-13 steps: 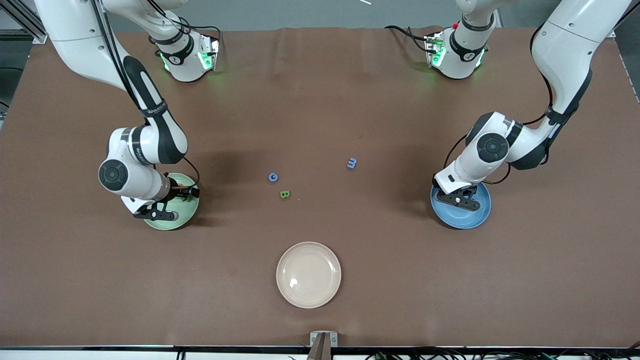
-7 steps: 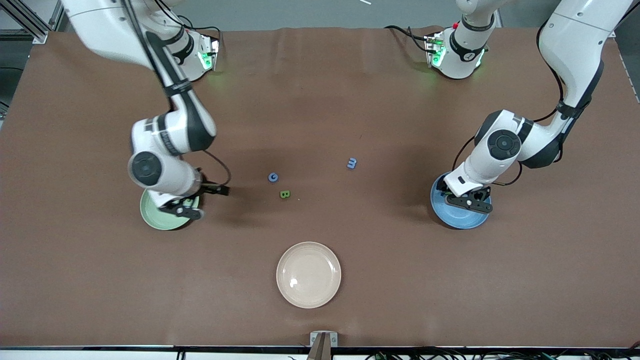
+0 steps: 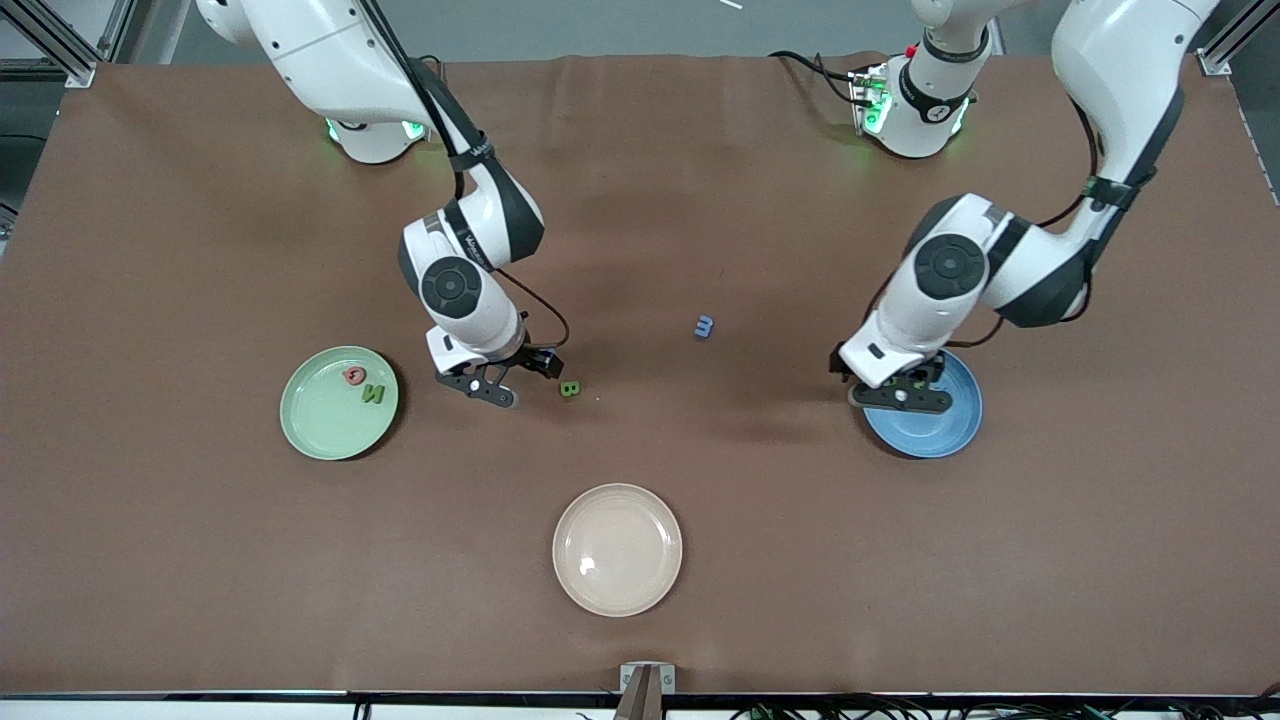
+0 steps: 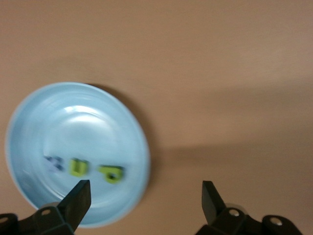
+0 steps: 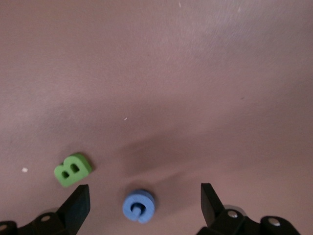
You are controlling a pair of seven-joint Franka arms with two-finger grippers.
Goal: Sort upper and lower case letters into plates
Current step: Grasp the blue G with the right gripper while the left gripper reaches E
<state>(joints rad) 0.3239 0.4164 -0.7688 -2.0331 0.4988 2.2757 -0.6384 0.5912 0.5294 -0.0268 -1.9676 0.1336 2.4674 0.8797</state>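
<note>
Your right gripper (image 3: 500, 378), fingers spread, hangs mid-table over the blue G (image 5: 139, 206); your left gripper (image 3: 893, 392), also spread, overhangs the blue plate's (image 3: 945, 430) edge.

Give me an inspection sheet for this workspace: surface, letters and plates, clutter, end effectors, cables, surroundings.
Surface: brown table.
Job's things: green plate holds red letter and green N. Blue plate holds two green letters and one blurred bluish piece. Loose on the table: green B, blue G, blue m.
Clutter: empty cream plate, nearest the front camera.
End effectors: right end effector open over the blue G; left end effector open over the blue plate's edge.
Cables: black cables along both arms and at the bases.
Surroundings: aluminium frame at the corners.
</note>
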